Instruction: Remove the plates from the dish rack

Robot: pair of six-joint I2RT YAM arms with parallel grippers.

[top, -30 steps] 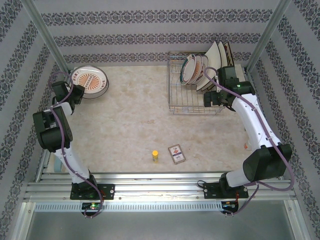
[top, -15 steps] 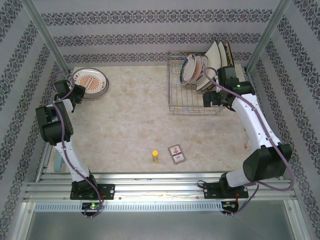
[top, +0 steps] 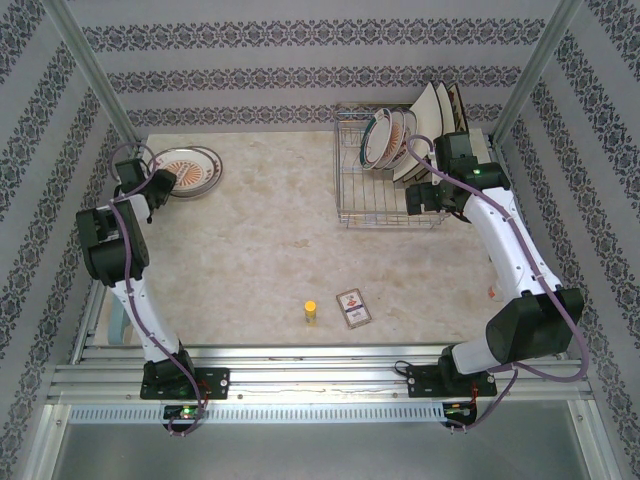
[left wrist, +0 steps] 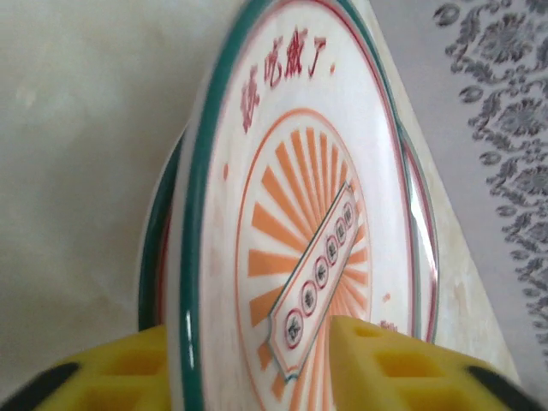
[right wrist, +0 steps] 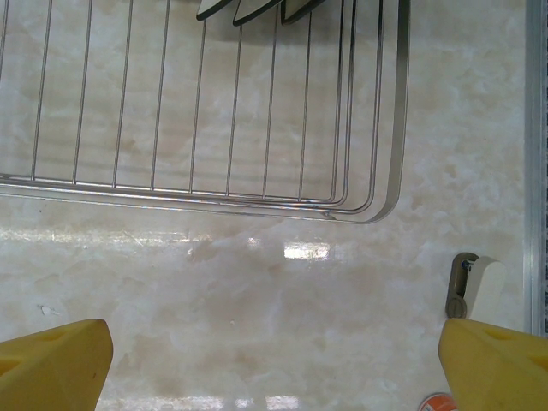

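The left gripper (left wrist: 248, 364) is bracketing the near rim of a round plate (top: 187, 168) with an orange sunburst, 1 yellow finger under the rim and 1 on the face. I cannot tell whether it is clamping or letting go. This plate is lying at the far left of the surface (top: 270, 240), and in the left wrist view it is resting on a second round plate (left wrist: 152, 257) whose green rim is peeking out beneath. To finish this placement well, the fingers should be spreading fully clear of the rim before the arm is drawing back, low and straight, so the top plate is not being dragged off the one below. The right gripper (right wrist: 274, 351) is hovering wide, holding nothing, just in front of the near right corner of the dish rack (top: 390, 190). The rack is carrying more round plates (top: 385, 138) and several square plates (top: 437, 105), all standing on edge toward its far side. A small yellow cylinder (top: 311, 312) and a card (top: 353, 306) are sitting near the front edge, well apart from both arms and not obstructing either path.
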